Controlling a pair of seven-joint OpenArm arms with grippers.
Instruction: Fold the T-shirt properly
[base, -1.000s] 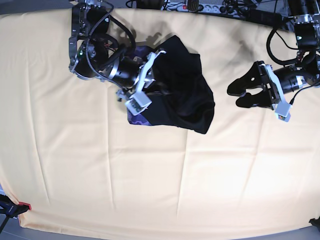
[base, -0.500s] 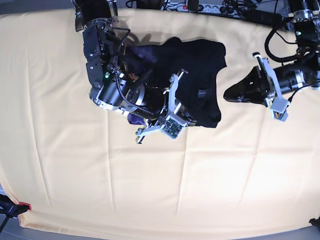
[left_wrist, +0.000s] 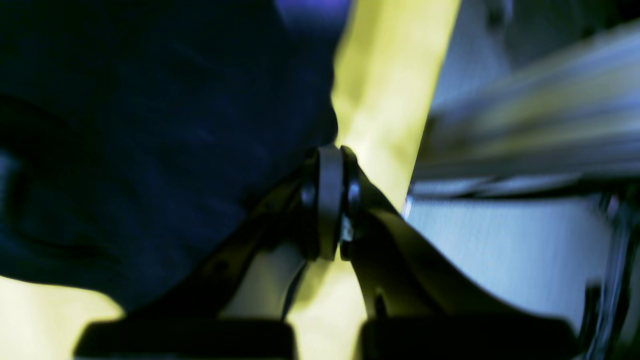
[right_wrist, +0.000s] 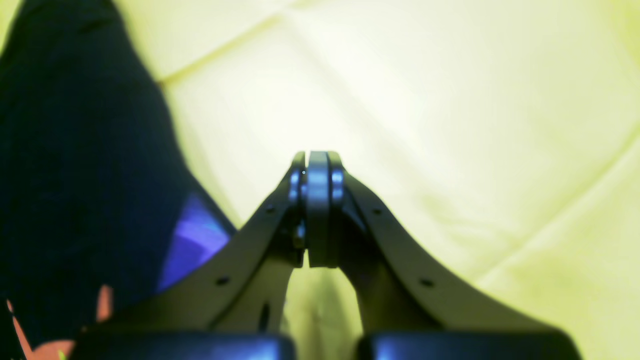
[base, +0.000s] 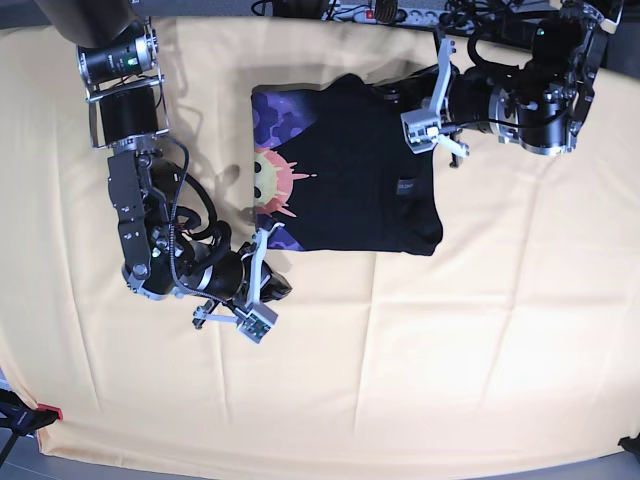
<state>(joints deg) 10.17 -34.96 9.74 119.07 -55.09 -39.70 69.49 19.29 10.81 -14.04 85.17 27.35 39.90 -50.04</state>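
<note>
The black T-shirt (base: 360, 190) lies flat as a rough rectangle at the upper middle of the pale yellow cloth (base: 450, 350), with its purple, pink and yellow sun-face print (base: 270, 175) showing on its left part. My left gripper (base: 392, 97) is shut at the shirt's top right corner. In the left wrist view the left gripper (left_wrist: 327, 155) meets the edge of the shirt (left_wrist: 150, 125); no cloth shows between the pads. My right gripper (base: 277, 286) is shut and empty just below the shirt's lower left corner. In the right wrist view it (right_wrist: 317, 165) is over bare cloth, with the shirt (right_wrist: 75, 175) to its left.
A power strip and cables (base: 400, 12) run along the far table edge. A black clamp with a red tip (base: 40, 412) sits at the front left corner. The yellow cloth has long creases.
The shirt went from a crumpled heap to a flat spread with the print showing. My right gripper left it and dropped to its lower left. My left gripper moved in to its top right corner.
</note>
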